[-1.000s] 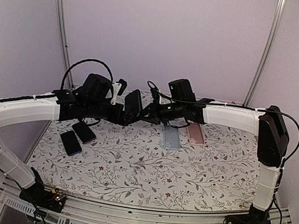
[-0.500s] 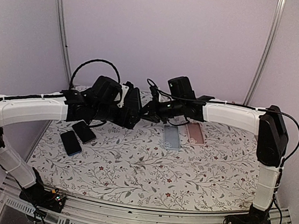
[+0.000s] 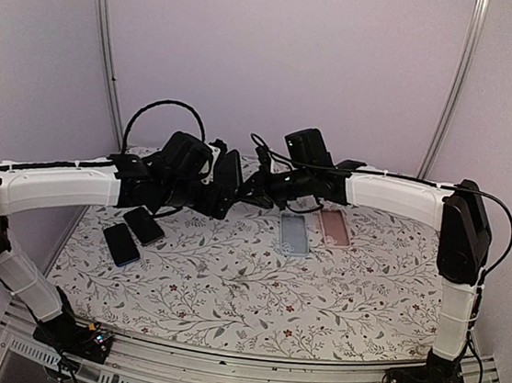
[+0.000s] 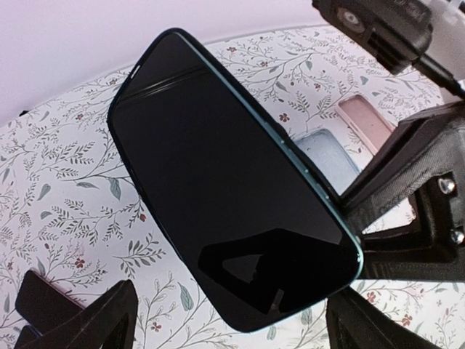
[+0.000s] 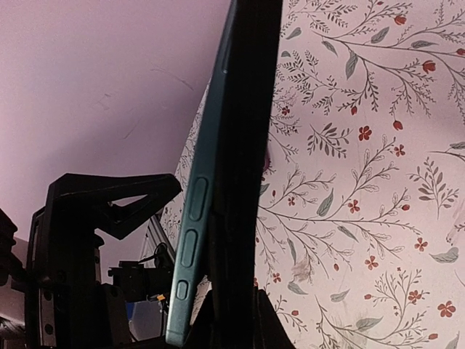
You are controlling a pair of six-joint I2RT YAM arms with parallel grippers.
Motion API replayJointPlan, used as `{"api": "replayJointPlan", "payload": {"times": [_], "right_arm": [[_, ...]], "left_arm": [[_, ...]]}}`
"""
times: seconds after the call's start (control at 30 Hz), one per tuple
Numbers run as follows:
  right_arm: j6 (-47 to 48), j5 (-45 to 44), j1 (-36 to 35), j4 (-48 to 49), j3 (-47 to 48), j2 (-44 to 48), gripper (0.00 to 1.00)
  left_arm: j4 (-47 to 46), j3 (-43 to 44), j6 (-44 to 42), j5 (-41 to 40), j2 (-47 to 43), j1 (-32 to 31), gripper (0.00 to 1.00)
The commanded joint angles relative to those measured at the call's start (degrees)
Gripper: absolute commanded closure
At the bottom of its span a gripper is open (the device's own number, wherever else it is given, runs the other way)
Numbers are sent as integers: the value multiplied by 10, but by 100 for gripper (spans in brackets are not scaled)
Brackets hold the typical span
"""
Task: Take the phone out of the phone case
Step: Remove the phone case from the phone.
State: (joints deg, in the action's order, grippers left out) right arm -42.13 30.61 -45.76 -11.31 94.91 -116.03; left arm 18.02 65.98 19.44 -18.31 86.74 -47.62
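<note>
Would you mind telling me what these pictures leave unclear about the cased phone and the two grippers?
Top view: the black phone in its dark teal case blends into the dark left gripper and right gripper; contact unreadable.
Left wrist view: bottom edge crops the left gripper's fingers.
Right wrist view: phone edge-on; screen and back unseen.

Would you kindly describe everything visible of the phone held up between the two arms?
The phone, with a dark, glossy, unlit screen, sits in a dark teal case with side buttons. It hangs above the floral table, tilted, pinched at one long edge by the shut right gripper; the open left gripper flanks it.
</note>
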Motion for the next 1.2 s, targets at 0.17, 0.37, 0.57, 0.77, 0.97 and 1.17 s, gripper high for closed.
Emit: {"api": "replayJointPlan", "payload": {"times": [0.17,0.37,0.57,0.77,0.97,1.17], "right_arm": [[2,17,-18,33,33,-2,100],[-22,37,-19,35,34,-6,100],[-41,70,-19,36,34,-10,100],[-51,89,-19,38,23,-5,100],[-60,112,-18,44,19,-1,100],[-67,114,-18,55,5,9,100]], "left_arm": [[-7,24,-21,-50,22,-10,15],[-9,33,-56,-98,36,-26,21],[-9,40,-119,-171,66,-69,24],[6,53,-149,-222,94,-94,28],[5,63,-183,-251,113,-110,37],[4,64,-193,-284,131,-122,47]]}}
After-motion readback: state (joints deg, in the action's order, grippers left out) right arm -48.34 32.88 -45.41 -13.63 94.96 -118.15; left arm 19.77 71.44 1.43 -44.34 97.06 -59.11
